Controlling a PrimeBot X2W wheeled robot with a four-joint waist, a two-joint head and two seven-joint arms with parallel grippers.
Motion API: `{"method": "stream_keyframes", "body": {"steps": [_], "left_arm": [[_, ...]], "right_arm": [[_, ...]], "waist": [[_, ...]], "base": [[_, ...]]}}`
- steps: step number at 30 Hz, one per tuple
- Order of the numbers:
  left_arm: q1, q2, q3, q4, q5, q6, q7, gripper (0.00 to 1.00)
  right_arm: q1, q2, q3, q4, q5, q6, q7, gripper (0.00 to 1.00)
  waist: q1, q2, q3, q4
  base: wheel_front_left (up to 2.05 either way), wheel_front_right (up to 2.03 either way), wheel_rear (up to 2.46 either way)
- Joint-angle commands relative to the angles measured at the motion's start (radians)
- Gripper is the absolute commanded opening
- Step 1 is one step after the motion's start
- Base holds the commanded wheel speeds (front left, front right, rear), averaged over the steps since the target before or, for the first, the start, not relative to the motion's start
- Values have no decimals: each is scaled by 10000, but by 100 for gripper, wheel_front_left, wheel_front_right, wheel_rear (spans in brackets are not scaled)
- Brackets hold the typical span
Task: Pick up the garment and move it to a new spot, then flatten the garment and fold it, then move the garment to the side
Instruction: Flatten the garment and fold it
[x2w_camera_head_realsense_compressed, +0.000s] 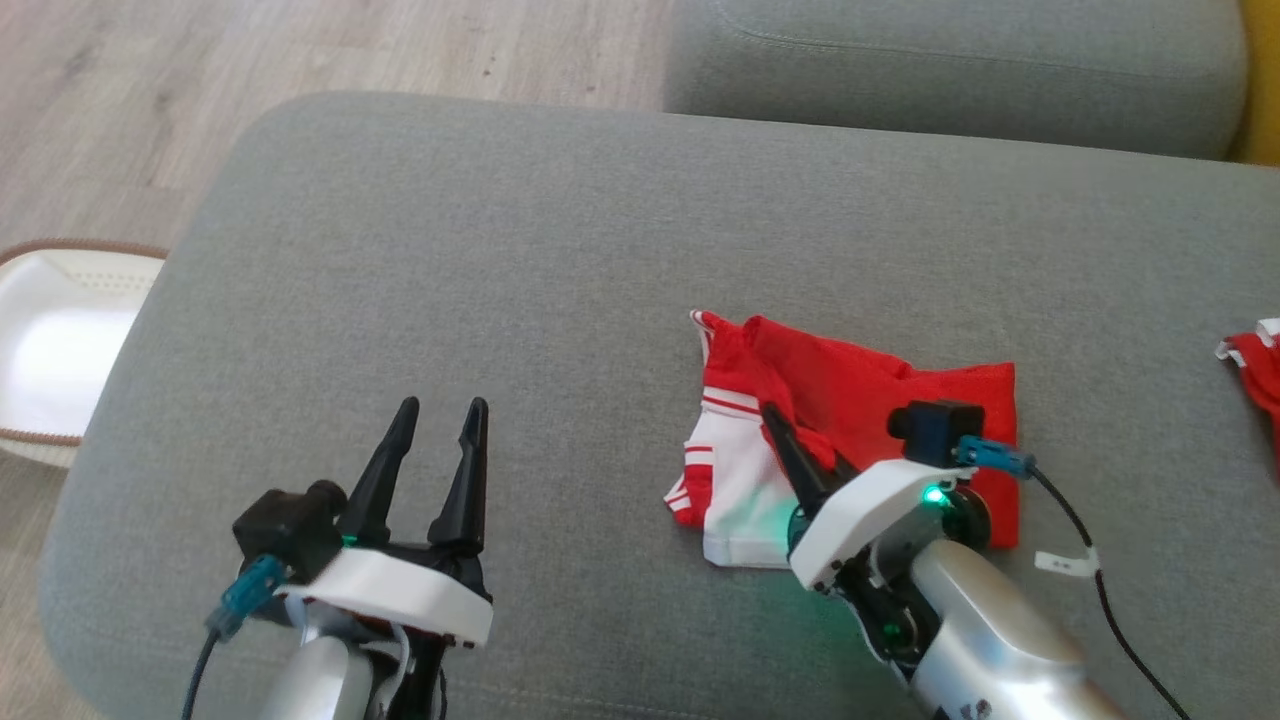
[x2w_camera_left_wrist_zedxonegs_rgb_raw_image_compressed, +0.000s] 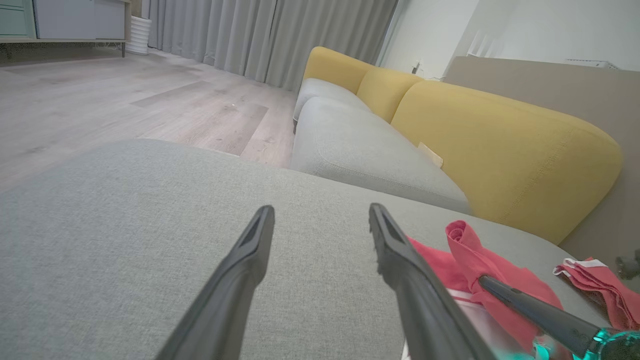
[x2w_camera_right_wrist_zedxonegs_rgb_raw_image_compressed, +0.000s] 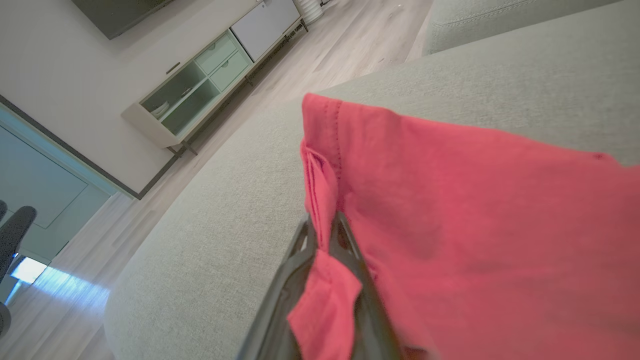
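The right gripper (x2w_camera_head_realsense_compressed: 772, 412) is clenched on a fold of the red cloth of the garment (x2w_camera_head_realsense_compressed: 860, 385). In the right wrist view its two fingers (x2w_camera_right_wrist_zedxonegs_rgb_raw_image_compressed: 324, 222) meet with a pinch of red fabric (x2w_camera_right_wrist_zedxonegs_rgb_raw_image_compressed: 450, 210) between them, and a small flap hangs down over them toward six o'clock. In the head view this gripper points toward eleven o'clock and reaches over the garment's near edge. The garment is red with white panels and red stripes. It lies bunched and partly folded on the grey cushion (x2w_camera_head_realsense_compressed: 500, 250), at about four o'clock from the middle of the head view, the white part toward seven o'clock of the heap and the red part toward two o'clock. The left gripper (x2w_camera_head_realsense_compressed: 443, 405) sits at seven o'clock in that view, well apart from the garment, its fingers spread and holding nothing, pointing toward twelve o'clock above bare cushion. In the left wrist view its fingers (x2w_camera_left_wrist_zedxonegs_rgb_raw_image_compressed: 321, 210) frame grey fabric, with the garment (x2w_camera_left_wrist_zedxonegs_rgb_raw_image_compressed: 470, 255) at four o'clock. A second red piece of cloth (x2w_camera_head_realsense_compressed: 1255, 365) lies at the three o'clock edge of the cushion. A white basket (x2w_camera_head_realsense_compressed: 60, 340) stands on the wooden floor (x2w_camera_head_realsense_compressed: 120, 100) at nine o'clock, and a grey sofa seat (x2w_camera_head_realsense_compressed: 950, 70) lies at one o'clock.
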Motion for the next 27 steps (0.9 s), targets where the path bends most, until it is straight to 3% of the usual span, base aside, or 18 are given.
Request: {"method": "stream_keyframes", "body": {"steps": [1,4,5,6,11,18,23,27], "left_arm": [[-370,20,250,-243,-3,-36,-122,100],[-338,20,219,-196,5,-38,-122,100],[-328,20,210,-182,9,-39,-122,100],[-323,20,207,-170,13,-36,-122,100],[-297,20,284,-145,24,0,-122,100],[-198,20,415,-276,-11,49,-122,100],[-191,20,564,-521,-68,112,-122,100],[-225,20,694,-766,-122,205,-122,100]], "right_arm": [[-577,67,540,-6,378,-9,-278,0],[-772,68,1197,391,928,-9,-511,0],[-827,68,1483,443,1098,-9,-558,71],[-847,68,1767,404,1384,-9,-566,100],[-1143,68,2852,397,2238,-9,-859,100],[-1791,68,3134,596,2623,-9,-1350,100],[-2431,68,2519,1257,1931,-9,-1662,100],[-2848,33,1375,1968,738,-9,-1763,100]], "waist": [[0,0,16,97],[0,0,0,165],[0,0,-10,176],[0,0,-15,180],[0,0,-135,34],[0,0,-284,-434],[0,0,-311,-915],[0,0,-253,-1285]], "base": [[0,0,0],[0,0,0],[0,0,0],[0,0,0],[0,0,0],[0,0,0],[0,0,0],[0,0,0]]}}
